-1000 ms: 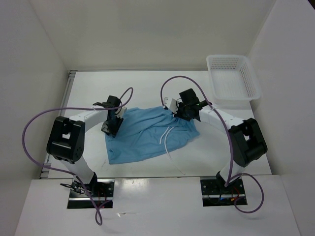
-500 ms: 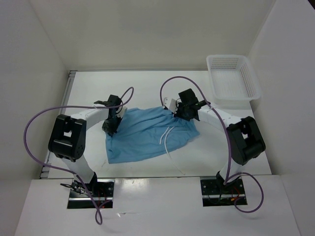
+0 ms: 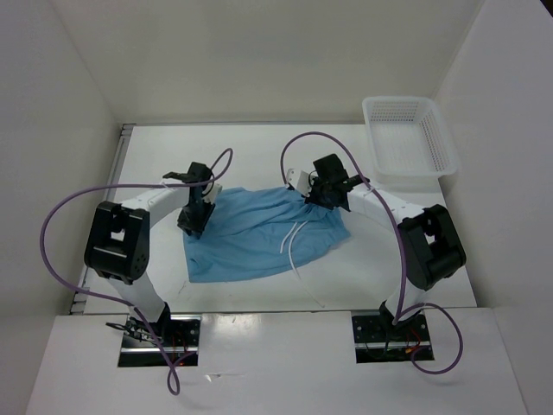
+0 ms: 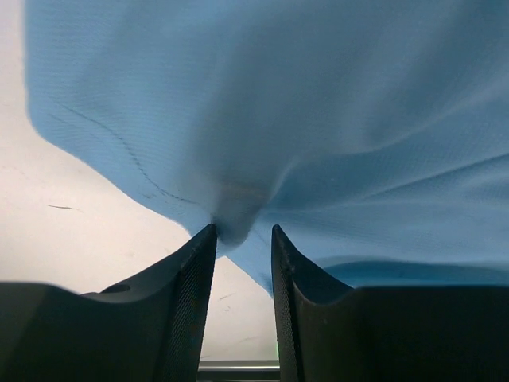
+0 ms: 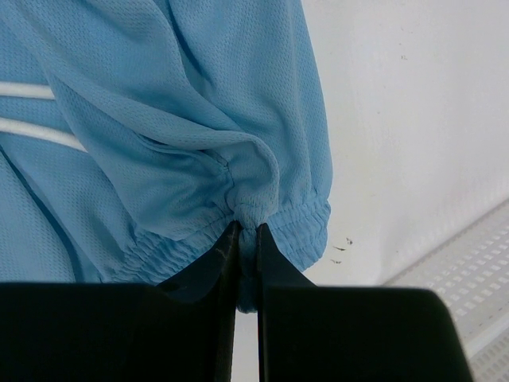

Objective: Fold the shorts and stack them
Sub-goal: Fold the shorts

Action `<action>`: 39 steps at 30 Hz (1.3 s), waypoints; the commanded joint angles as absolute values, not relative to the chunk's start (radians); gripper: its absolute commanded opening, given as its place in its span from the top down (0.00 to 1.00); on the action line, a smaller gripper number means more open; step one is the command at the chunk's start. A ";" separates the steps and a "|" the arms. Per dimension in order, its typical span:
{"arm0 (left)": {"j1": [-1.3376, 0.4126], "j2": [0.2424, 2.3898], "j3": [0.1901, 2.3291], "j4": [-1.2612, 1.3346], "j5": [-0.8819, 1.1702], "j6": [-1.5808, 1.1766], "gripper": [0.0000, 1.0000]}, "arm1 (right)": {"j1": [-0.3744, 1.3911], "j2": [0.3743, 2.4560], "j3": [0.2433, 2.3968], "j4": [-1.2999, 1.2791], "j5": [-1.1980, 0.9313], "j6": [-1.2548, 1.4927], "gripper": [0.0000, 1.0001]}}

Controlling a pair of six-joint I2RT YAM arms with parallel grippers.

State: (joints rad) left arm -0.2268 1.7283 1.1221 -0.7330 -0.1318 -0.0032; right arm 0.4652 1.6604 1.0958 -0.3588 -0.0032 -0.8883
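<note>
Light blue soft cloth shorts [image 3: 259, 235] laid flat, long side lying between both grippers, gathered waistband pinched by right gripper [image 5: 246, 231], left gripper part open at leg hem, no writing seen

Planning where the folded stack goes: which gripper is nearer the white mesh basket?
Right. The right gripper pinches the shorts at their waistband, just left of and nearer than the basket; the left gripper is across the shorts, far left.

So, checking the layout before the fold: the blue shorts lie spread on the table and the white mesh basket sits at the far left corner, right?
Not quite. The white mesh basket sits at the far right corner, as the top external view shows. The blue shorts do lie spread on the table.
</note>
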 commanded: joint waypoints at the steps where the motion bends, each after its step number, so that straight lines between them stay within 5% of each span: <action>1: -0.241 1.694 1.101 -0.790 -0.091 0.000 0.58 | 0.472 1.660 1.118 -0.321 0.000 -0.900 1.00; 9: -0.241 1.703 1.063 -0.759 -0.193 0.000 0.58 | 0.472 1.651 1.118 -0.330 -0.009 -0.900 1.00; 17: -0.198 1.743 1.063 -0.687 -0.224 0.000 0.75 | 0.472 1.651 1.109 -0.330 -0.009 -0.900 1.00; 21: -0.198 1.743 1.074 -0.666 -0.224 0.000 0.93 | 0.472 1.651 1.109 -0.330 -0.009 -0.900 1.00; 26: -0.198 1.732 1.106 -0.666 -0.224 0.000 1.00 | 0.472 1.651 1.109 -0.330 0.011 -0.910 1.00; 39: -0.081 1.658 1.446 -0.762 -0.187 0.000 1.00 | 0.472 1.632 1.147 -0.121 0.206 -0.919 1.00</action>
State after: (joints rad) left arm -0.1158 1.7309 1.3598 -0.7143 -0.1997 -0.0029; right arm 0.4652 1.6604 1.0966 -0.2211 0.1463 -0.9146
